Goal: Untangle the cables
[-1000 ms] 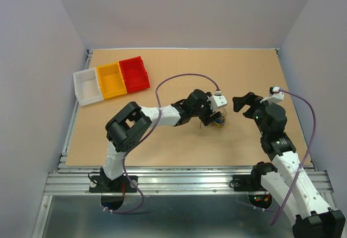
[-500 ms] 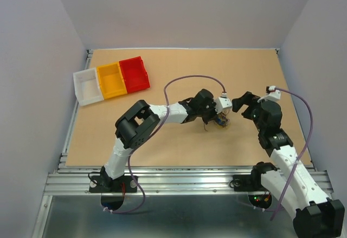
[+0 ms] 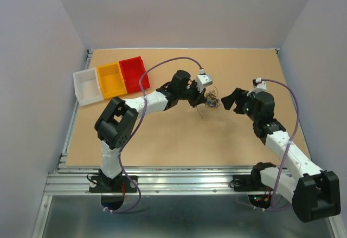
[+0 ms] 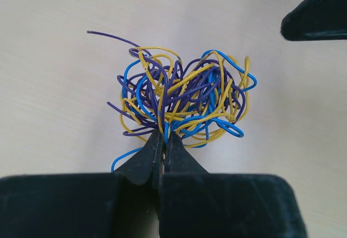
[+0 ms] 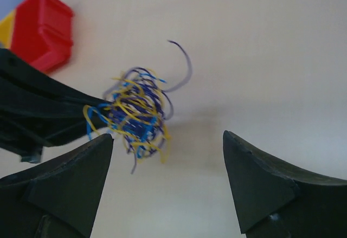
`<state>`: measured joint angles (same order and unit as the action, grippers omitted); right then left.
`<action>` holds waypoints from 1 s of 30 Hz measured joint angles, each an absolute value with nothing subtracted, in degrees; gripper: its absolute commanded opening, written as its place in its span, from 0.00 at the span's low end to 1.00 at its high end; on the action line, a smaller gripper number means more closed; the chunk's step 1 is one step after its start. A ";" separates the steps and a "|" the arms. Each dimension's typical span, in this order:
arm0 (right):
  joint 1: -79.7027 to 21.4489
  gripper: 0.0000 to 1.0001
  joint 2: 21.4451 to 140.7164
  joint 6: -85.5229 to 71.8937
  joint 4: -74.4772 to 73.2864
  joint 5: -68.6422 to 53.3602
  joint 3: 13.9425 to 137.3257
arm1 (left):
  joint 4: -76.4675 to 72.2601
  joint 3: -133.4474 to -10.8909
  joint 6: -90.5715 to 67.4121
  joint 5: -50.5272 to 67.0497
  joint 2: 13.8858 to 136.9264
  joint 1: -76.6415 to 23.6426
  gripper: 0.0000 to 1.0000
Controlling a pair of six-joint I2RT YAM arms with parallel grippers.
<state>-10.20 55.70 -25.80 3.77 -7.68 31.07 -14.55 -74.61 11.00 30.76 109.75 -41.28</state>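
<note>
The cables (image 4: 181, 100) form one tight wad of blue, yellow and dark violet strands near the middle of the bench (image 3: 162, 140), well apart from the three bins (image 3: 111, 81) at its far left corner. Your left tool (image 4: 162, 140) is clamped on the wad's near edge, jaws pressed together over a few strands. It seems to hold the wad well off the surface, which anchors the knot so the other arm has something to pull against. Your right tool (image 5: 168, 137) faces it with jaws spread wide, touching nothing, the wad lying just ahead of its fingers. One violet strand (image 5: 188, 67) curls free of the wad, likely the easiest end for you to take first.
</note>
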 measured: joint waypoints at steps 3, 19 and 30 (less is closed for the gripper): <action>-10.20 0.83 56.86 -25.23 10.85 -14.48 30.72 | -14.28 -74.61 10.20 32.64 109.75 -41.67 0.00; -10.24 0.02 72.49 -24.01 19.66 -30.26 30.94 | -14.15 -74.56 7.42 34.28 109.67 -39.90 0.00; -11.31 0.01 54.68 -27.05 14.79 -12.29 30.76 | -16.88 -73.43 0.49 21.28 105.75 -32.62 0.45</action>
<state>-11.31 54.68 -27.05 14.79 -12.29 30.76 -16.88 -73.43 0.49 21.28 105.75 -32.62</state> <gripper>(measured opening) 0.041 0.358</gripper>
